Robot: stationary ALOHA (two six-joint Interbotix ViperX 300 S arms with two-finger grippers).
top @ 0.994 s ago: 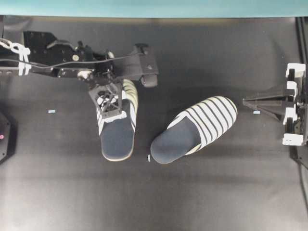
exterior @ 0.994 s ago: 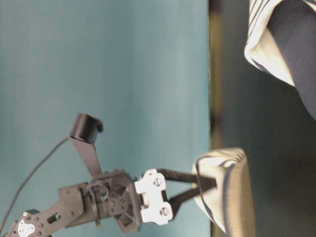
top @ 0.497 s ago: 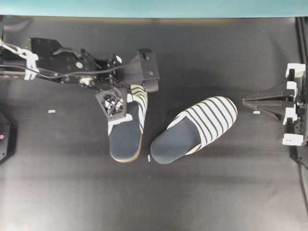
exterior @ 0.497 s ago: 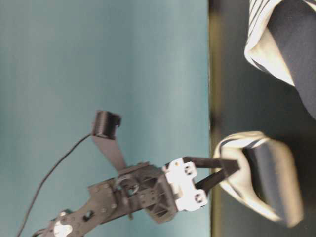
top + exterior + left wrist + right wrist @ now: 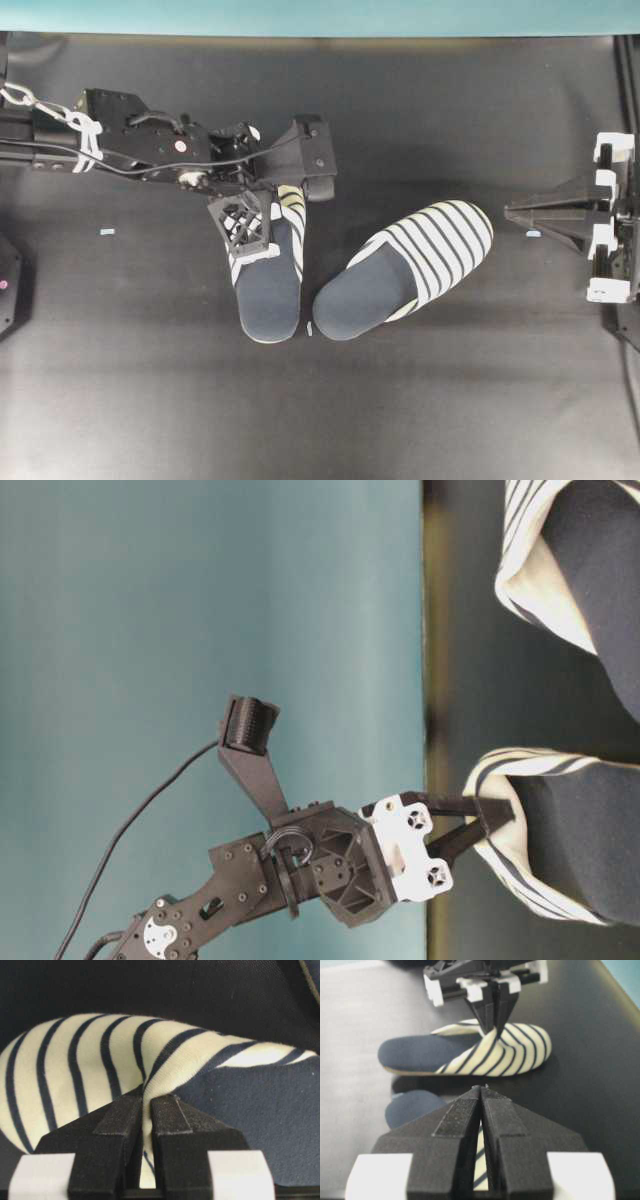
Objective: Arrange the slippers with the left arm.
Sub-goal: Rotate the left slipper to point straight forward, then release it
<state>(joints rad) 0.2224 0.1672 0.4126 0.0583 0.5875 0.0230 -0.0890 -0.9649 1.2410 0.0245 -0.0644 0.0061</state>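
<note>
Two open-back slippers with cream and black striped toe covers and navy insoles lie on the black table. My left gripper [image 5: 256,240] is shut on the opening edge of the left slipper's [image 5: 268,295] toe cover. The left wrist view shows the striped fabric [image 5: 75,1060] pinched between the pads [image 5: 167,1107], and the pinch also shows in the table-level view [image 5: 490,820]. The other slipper [image 5: 405,270] lies angled, its heel close to the held slipper's heel. My right gripper [image 5: 512,212] is shut and empty at the right edge, pointing at the slippers [image 5: 470,1052].
The black table [image 5: 450,400] is backed by a teal wall [image 5: 320,15] along the far edge. A small blue tape mark [image 5: 107,231] lies at the left and another [image 5: 533,233] by my right gripper. A dark device [image 5: 8,285] sits at the left edge.
My left gripper has carried the held slipper to the right, toward the other slipper, and the slipper has come down from a tilt to lie flatter. The right arm has not moved.
</note>
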